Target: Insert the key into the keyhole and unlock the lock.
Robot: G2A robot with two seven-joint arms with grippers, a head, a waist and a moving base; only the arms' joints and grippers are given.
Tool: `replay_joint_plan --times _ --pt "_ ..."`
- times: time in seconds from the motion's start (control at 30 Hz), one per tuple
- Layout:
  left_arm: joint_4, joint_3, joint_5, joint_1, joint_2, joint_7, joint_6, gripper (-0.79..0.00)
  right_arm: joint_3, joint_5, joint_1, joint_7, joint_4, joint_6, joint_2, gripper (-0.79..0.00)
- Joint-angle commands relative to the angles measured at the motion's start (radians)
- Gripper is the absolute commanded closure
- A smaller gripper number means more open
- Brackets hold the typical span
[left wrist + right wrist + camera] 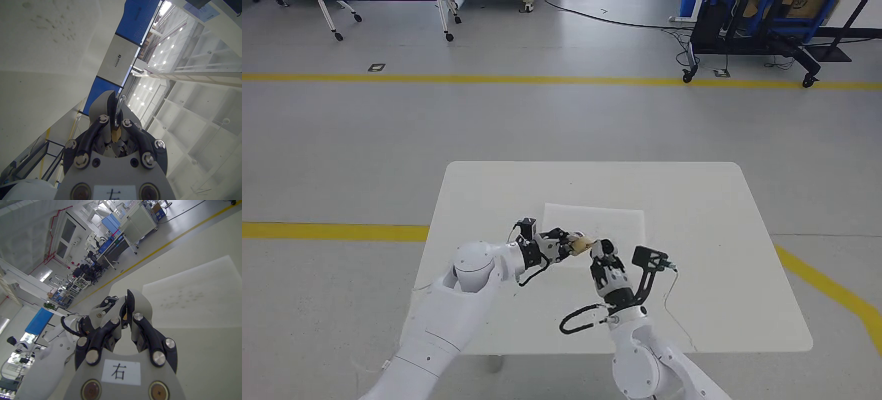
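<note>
- Left gripper (pixel 116 110): your jaws pinch the lock (pixel 115 134) flat between 2 grey fingers. The brass body sticks out at the fingertips, toward the right gripper, and the steel shackle (pixel 120 105) lies between the fingers.
- Right gripper (pixel 126 311): the jaws are pressed together on a thin tan sliver, which I take for the key (pixel 124 317). Its blade is hidden.
- In the top view the 2 grippers meet tip to tip above the table (pixel 722 200), with the lock between them and off the surface.
- The step in hand, as I judge it, is lining the key up with the keyhole. You cannot see the keyhole, so go slowly. Feed the key along the body's axis, hold the left arm steady, and turn only once the key seats fully.
- Brass and steel are hard and slick. The black pads (pixel 130 306) grip them, but a twist could spin the lock in the pinch.
- Below lies a white mat (pixel 592 212), matt and speckled with dark marks.
</note>
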Motion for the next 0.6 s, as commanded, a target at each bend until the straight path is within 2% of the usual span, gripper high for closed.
replay_joint_plan --times 0.0,0.57 --pt "-0.001 0.0 -0.001 0.001 0.001 0.002 0.002 0.0 -0.003 -0.031 0.0 0.002 0.009 0.006 -0.001 0.0" --pt "0.0 0.001 -0.024 -0.001 0.003 0.015 0.009 0.0 -0.018 -0.15 0.002 0.027 0.05 0.015 -0.02 0.0"
